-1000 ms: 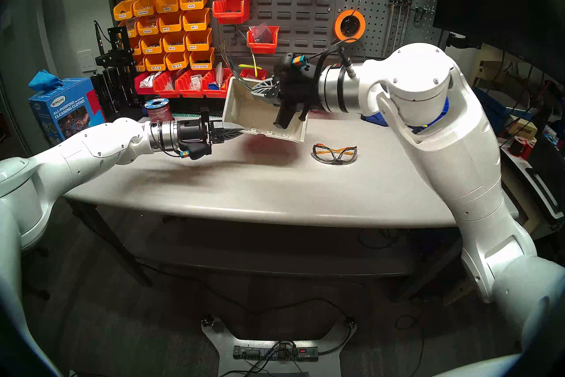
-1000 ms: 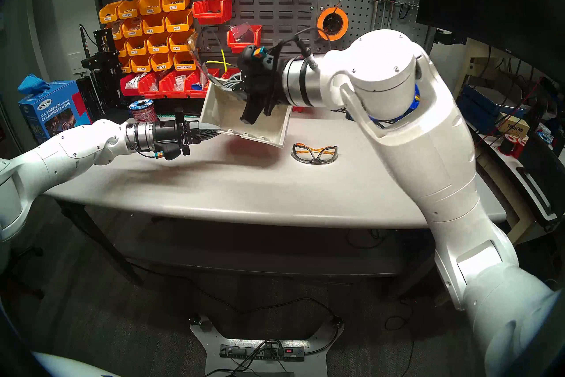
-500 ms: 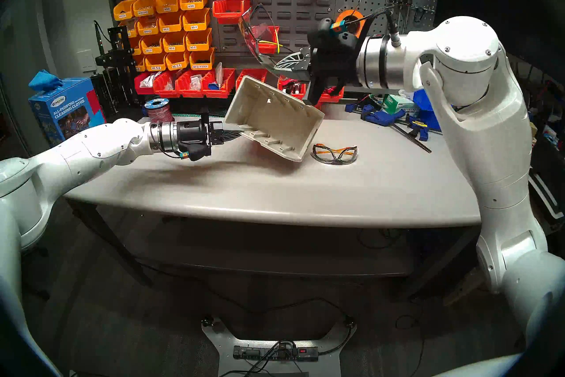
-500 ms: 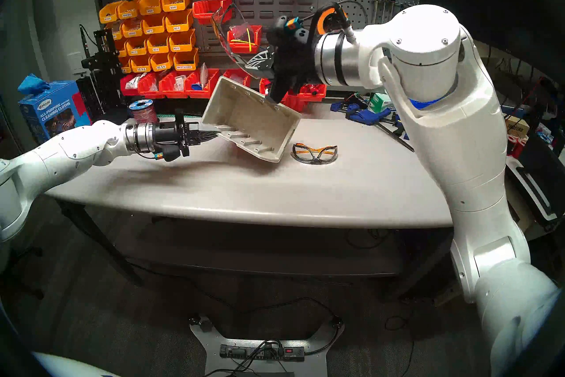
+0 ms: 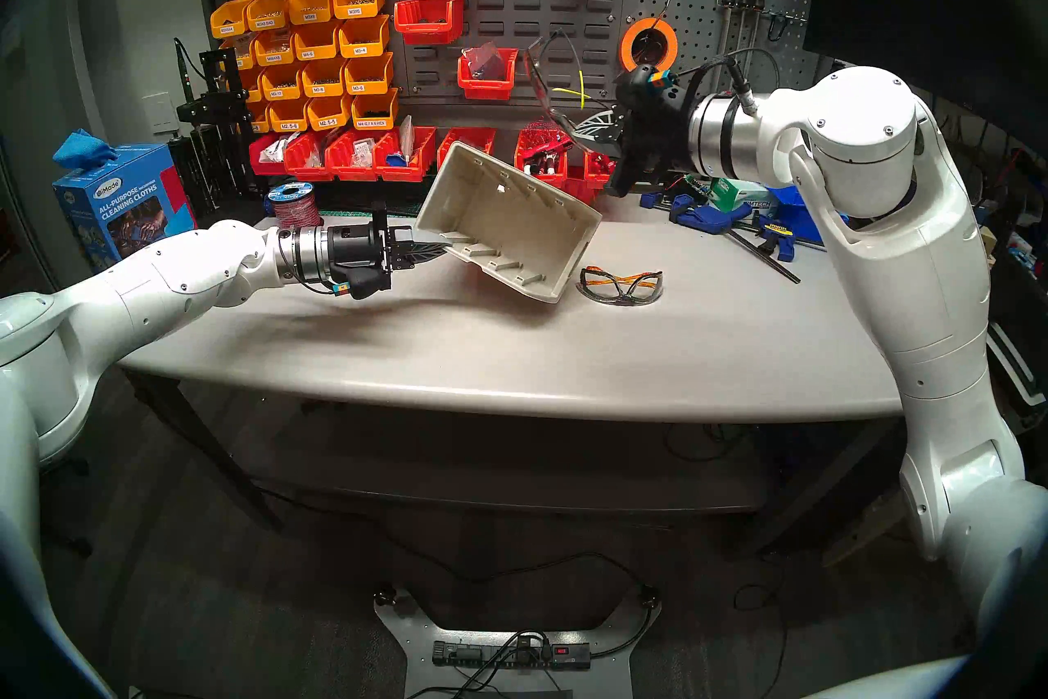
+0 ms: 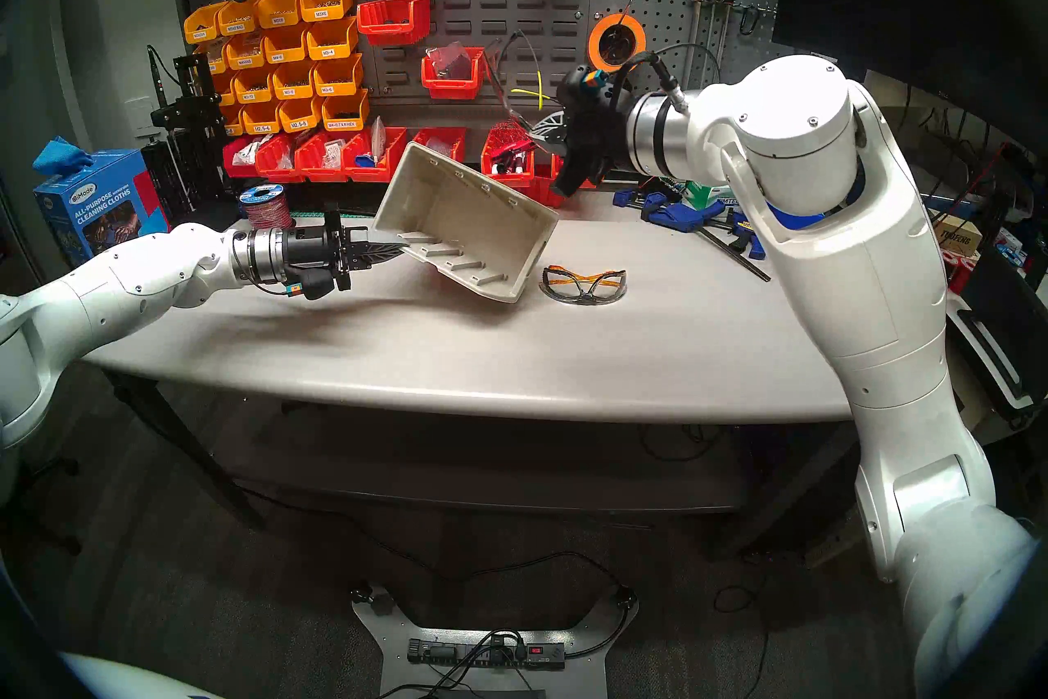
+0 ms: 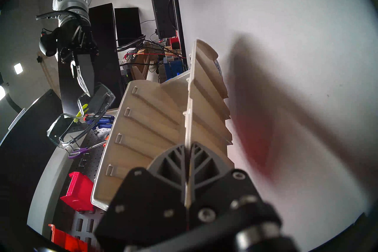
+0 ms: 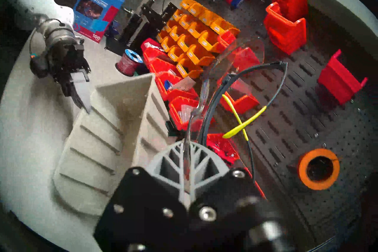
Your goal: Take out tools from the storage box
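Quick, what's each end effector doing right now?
Left end effector: closed on the beige plastic storage box's wall.
Right end effector: closed on the clear-lens grey-armed safety glasses.

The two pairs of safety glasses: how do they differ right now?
The clear-lens safety glasses with orange-and-black arms lie on the grey table, to the right of the tilted beige plastic storage box; the clear-lens safety glasses with grey arms and yellow tips hang in the air, gripped at the lens edge by the right pincer. The first pair rests level, the second stands tilted on end. Both are out of the box.
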